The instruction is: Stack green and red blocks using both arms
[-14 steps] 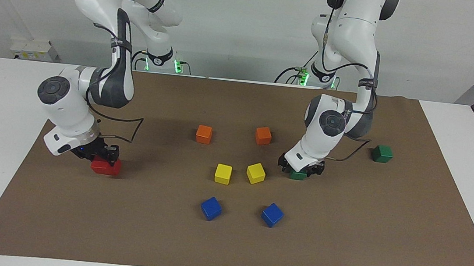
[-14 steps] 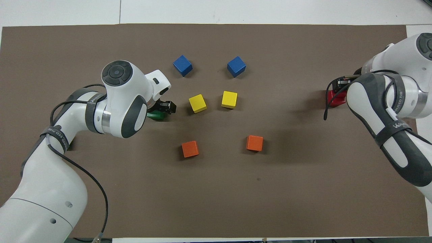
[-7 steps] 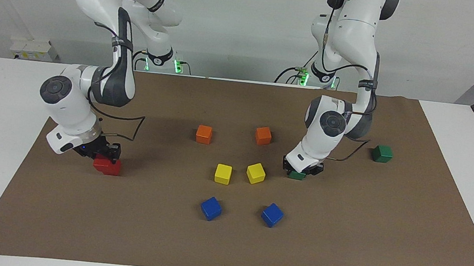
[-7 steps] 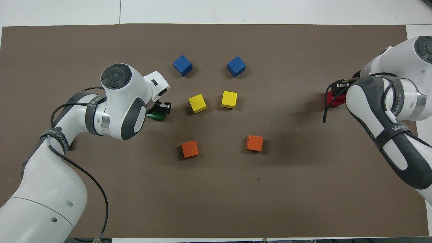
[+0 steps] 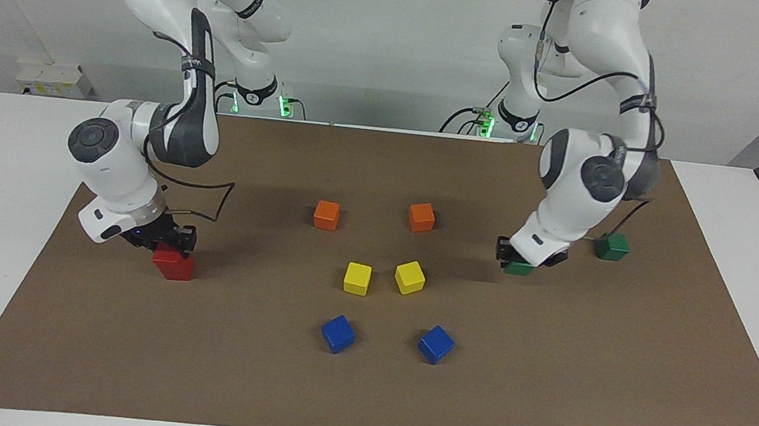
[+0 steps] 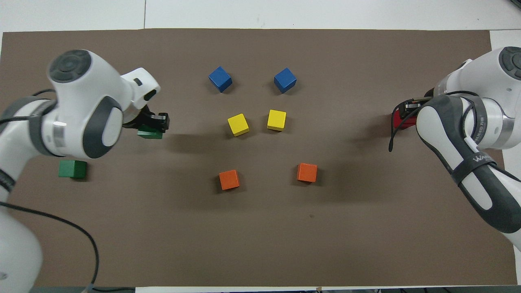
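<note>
1. A green block (image 5: 520, 268) is pinched between the closed fingers of the left end effector (image 5: 528, 258) and hangs well clear of the mat, right of centre in the facing frame.
2. The second green block (image 5: 611, 246) is seen lying alone on the mat, right of the carried one at the left arm's end in the facing frame. No green stack has been made yet.
3. At the right arm's end, left of centre in the facing frame, the right end effector (image 5: 168, 241) is clamped on the top of a red block (image 5: 173, 266), well above the mat.
4. Only one red shape can be made out. Whether a second red block sits under or beside it cannot be told.
5. The task is judged to be early: both picks are made, both placements are left.
6. Orange cubes (image 5: 326, 214), yellow cubes (image 5: 357, 278) and blue cubes (image 5: 338, 333) are left untouched at mid-frame.
7. A brown mat (image 5: 360, 394) is spread over a white surface (image 5: 0, 201). A plain pale wall (image 5: 404, 46) fills the top of the frame.
</note>
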`<state>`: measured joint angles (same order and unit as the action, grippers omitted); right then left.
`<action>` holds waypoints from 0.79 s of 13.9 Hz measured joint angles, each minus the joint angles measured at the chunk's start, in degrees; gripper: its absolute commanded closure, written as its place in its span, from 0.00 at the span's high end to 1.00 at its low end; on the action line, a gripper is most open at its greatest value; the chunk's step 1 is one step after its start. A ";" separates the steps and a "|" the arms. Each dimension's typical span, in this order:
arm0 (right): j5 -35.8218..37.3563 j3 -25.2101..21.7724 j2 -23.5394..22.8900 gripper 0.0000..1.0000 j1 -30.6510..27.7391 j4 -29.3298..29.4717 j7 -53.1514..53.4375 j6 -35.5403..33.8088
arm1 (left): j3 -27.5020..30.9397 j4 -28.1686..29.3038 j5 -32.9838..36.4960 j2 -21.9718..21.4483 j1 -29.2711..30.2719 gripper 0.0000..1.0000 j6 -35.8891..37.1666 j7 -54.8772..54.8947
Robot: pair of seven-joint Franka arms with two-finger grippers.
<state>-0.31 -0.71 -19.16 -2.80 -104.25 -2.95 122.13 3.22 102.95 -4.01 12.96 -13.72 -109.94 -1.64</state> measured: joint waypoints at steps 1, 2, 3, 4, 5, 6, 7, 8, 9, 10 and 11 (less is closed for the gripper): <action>0.00 0.00 0.01 0.31 0.00 -0.01 0.00 0.02 | 0.09 0.15 0.06 -2.88 3.05 0.00 3.05 2.78; 0.00 0.00 0.01 0.95 0.00 -0.03 0.00 0.06 | 0.16 0.45 0.16 -5.38 6.06 0.00 5.69 5.57; 0.00 0.00 0.01 1.00 0.00 -0.04 0.00 0.09 | 0.22 0.96 0.24 -7.16 8.78 0.00 7.30 8.70; 0.00 0.02 0.00 1.00 0.01 -0.09 0.00 0.09 | 0.29 1.59 0.29 -8.21 11.24 0.00 7.92 11.86; 0.00 0.03 0.00 1.00 0.03 -0.21 0.00 0.09 | 0.37 2.52 0.38 -8.79 13.76 0.00 8.09 14.96; 0.00 0.03 0.00 1.00 0.08 -0.28 0.00 0.10 | 0.44 3.84 0.77 -9.13 16.06 0.00 7.73 17.69; 0.00 0.03 0.00 1.00 0.11 -0.31 -0.01 0.11 | 0.50 5.83 1.55 -9.45 18.22 0.00 6.25 20.18; 0.00 0.04 0.01 1.00 0.12 -0.30 -0.01 0.11 | 0.52 8.40 2.08 -9.89 20.04 0.00 3.51 22.06; 0.00 0.07 0.04 1.00 0.15 -0.20 -0.01 0.10 | 0.53 11.22 2.29 -10.45 21.37 0.00 0.19 23.24; 0.00 0.17 0.31 1.00 0.21 0.19 -0.01 -0.29 | 0.51 14.08 2.35 -11.11 22.17 0.00 -3.18 23.87; 0.00 0.45 1.17 1.00 0.32 1.05 -0.01 -1.88 | 0.51 16.77 2.37 -11.68 22.44 0.00 -5.99 24.11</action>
<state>-0.31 -0.27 -17.99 -2.49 -103.20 -2.96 120.25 3.73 119.72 -1.64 1.28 8.72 -115.93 22.47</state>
